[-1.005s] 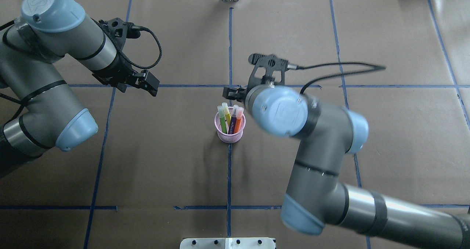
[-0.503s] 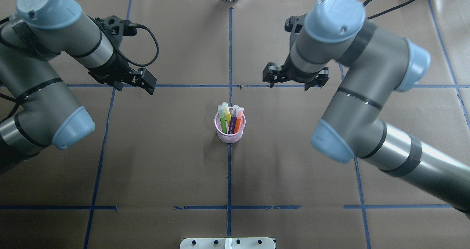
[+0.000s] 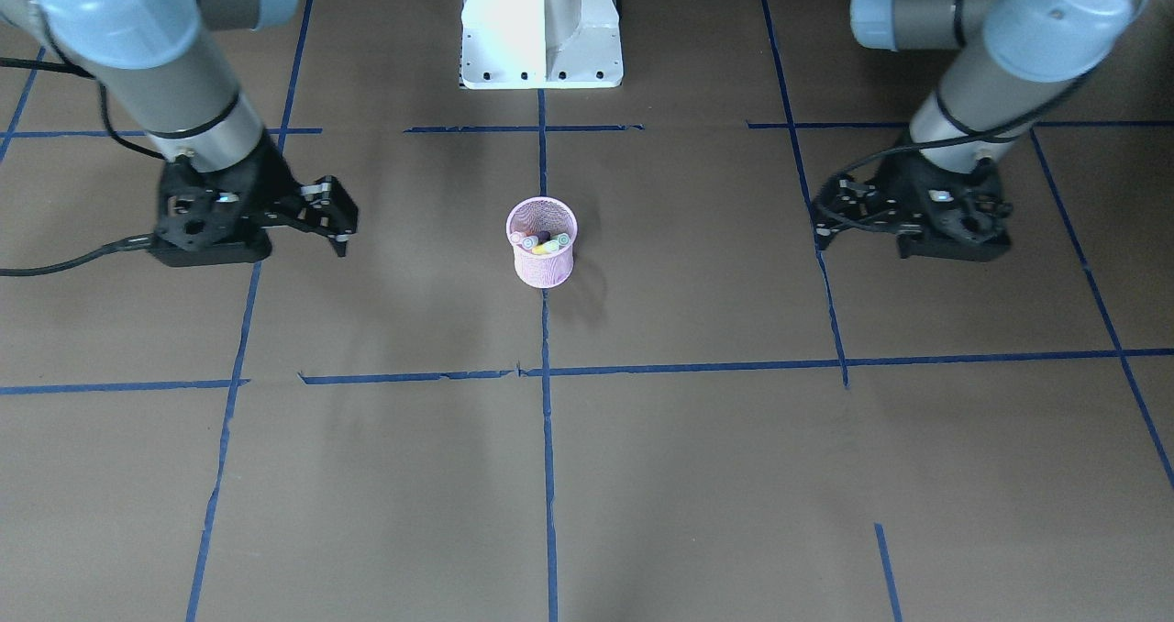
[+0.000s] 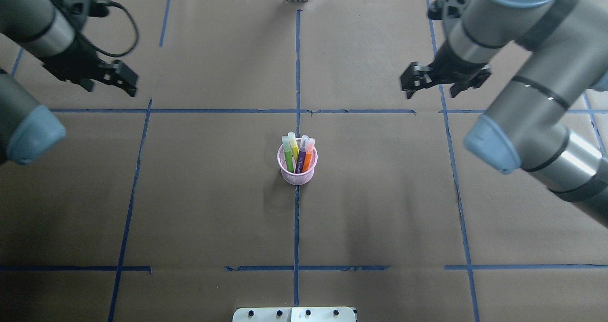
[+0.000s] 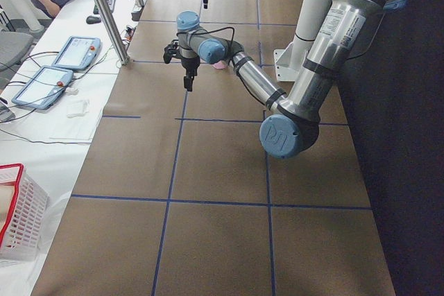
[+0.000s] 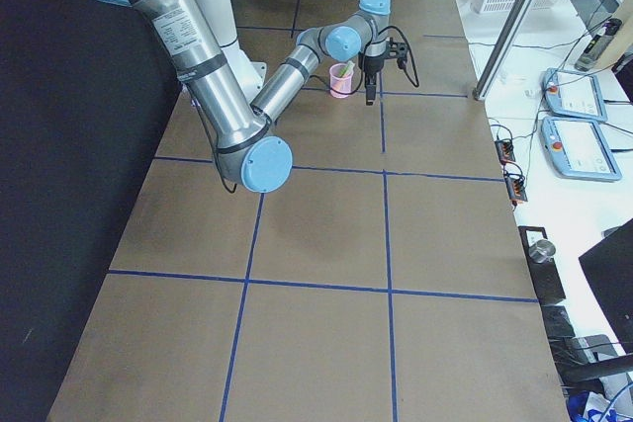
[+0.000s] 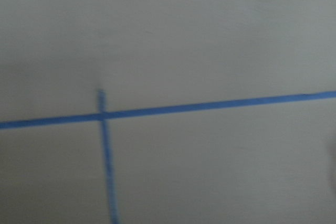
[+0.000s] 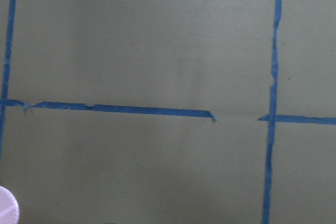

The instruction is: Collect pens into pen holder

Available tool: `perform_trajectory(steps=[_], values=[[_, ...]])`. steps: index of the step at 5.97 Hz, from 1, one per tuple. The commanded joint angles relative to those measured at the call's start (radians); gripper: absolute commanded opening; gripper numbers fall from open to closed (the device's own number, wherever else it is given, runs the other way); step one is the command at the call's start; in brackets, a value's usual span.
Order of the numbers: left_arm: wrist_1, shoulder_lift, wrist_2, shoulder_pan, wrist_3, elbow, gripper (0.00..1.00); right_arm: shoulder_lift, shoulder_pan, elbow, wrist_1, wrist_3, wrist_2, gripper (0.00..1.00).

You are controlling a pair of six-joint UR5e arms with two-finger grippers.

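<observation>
Four slim marker-like pens [image 4: 298,152], green, yellowish, purple and orange, are seen standing in the small pink wire-mesh cup [image 4: 297,175] at the overhead frame's centre. None is seen loose on the brown paper-covered table [image 4: 209,198], so collection is judged complete. Their long axes run near vertical, pale caps up. In the front-facing frame the left gripper [image 3: 819,220], mid-right, and the right gripper [image 3: 341,225], mid-left, are spread apart and empty.

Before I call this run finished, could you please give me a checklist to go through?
1. Four pens inside the pen holder: ok.
2. Pen holder upright: ok.
3. No stray pens lying on the table: ok.
4. Left hand and right hand carrying nothing: ok.
5. Both hands well apart from the pen holder: ok.
6. Hands open or shut: both open.
</observation>
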Motion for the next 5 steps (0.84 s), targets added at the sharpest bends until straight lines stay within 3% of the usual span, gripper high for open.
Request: perform_trajectory(steps=[1, 3, 5], values=[[0.02, 0.105, -0.036, -0.162, 0.28, 0.015, 1.0, -0.168, 0.189, 0.014, 0.002, -0.35, 0.103, 1.0], [0.019, 0.206, -0.136, -0.355, 0.587, 0.097, 1.0, -0.375, 0.427, 0.011, 0.002, -0.771, 0.177, 1.0], [0.013, 0.304, -0.224, -0.509, 0.763, 0.167, 1.0, -0.574, 0.619, -0.01, 0.002, -1.043, 0.211, 1.0]])
